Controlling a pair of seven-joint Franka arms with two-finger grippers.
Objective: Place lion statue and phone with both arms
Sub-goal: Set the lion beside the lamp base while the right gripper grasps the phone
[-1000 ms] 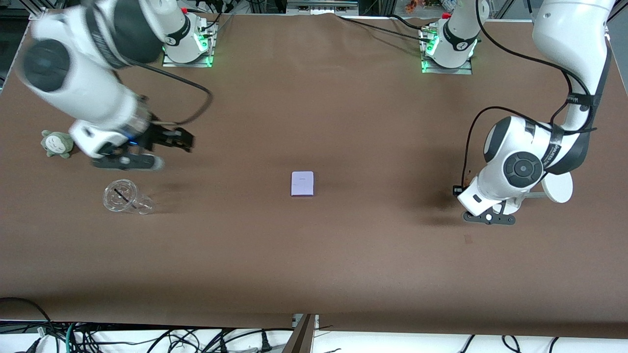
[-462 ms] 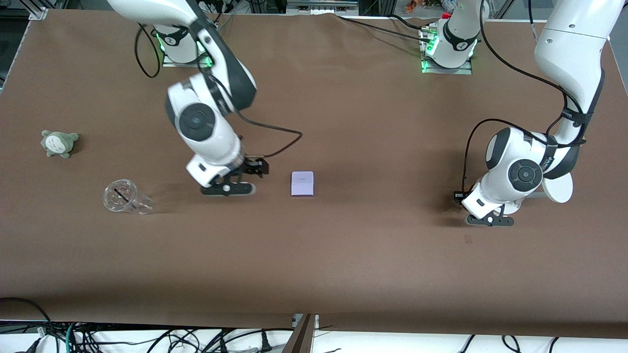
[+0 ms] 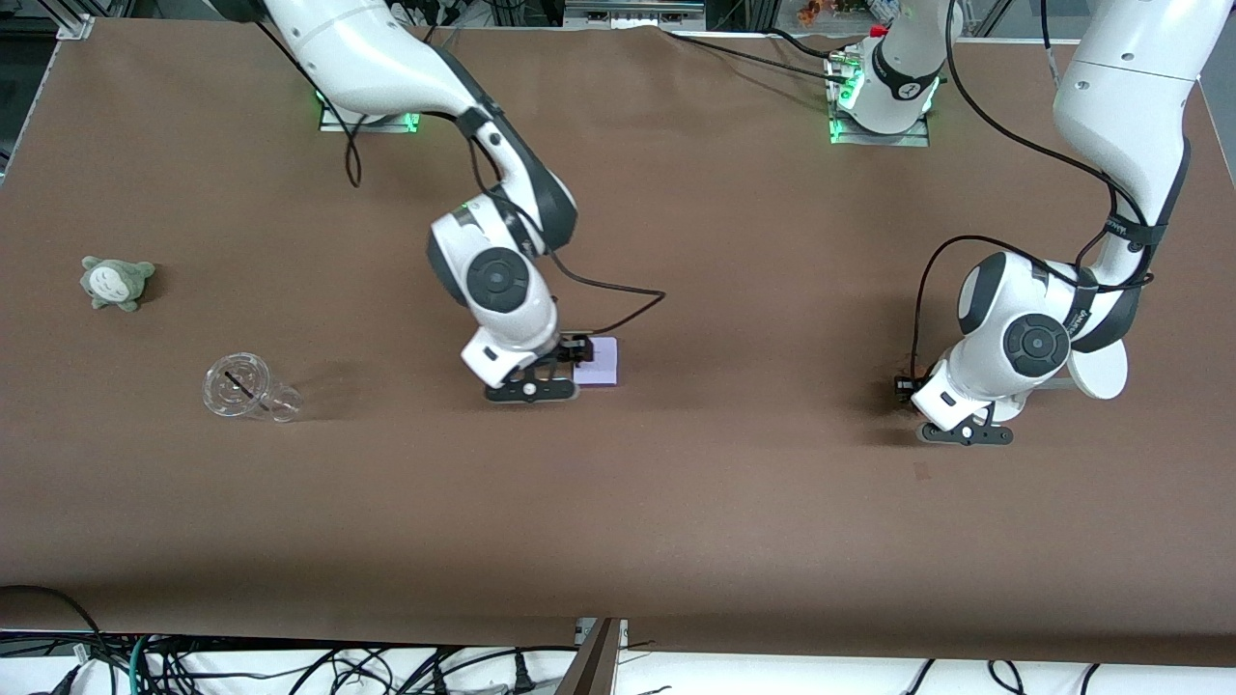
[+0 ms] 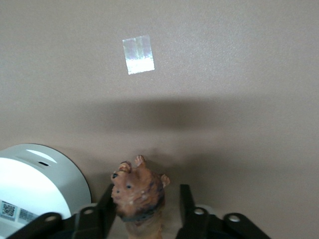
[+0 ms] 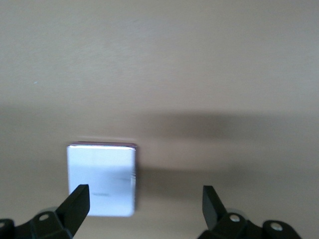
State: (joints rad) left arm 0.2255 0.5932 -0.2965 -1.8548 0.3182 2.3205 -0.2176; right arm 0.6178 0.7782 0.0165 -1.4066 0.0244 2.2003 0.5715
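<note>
The right end effector [image 3: 552, 378], fingers apart, sits off-centre beside the phone [image 3: 603, 362] on mid-table, while the left end effector [image 4: 144, 206] loosely brackets the lion [image 4: 138, 191] by the stand [image 4: 40, 184].

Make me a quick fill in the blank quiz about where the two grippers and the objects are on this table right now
1. The right gripper hangs low, fingers open, beside the ____.
2. The animal figure between the left gripper's fingers is the ____.
3. Near the right arm's end, the clear plastic cup lies nearer the front camera than the grey ____.

Missing words: phone; lion statue; plush toy
</note>
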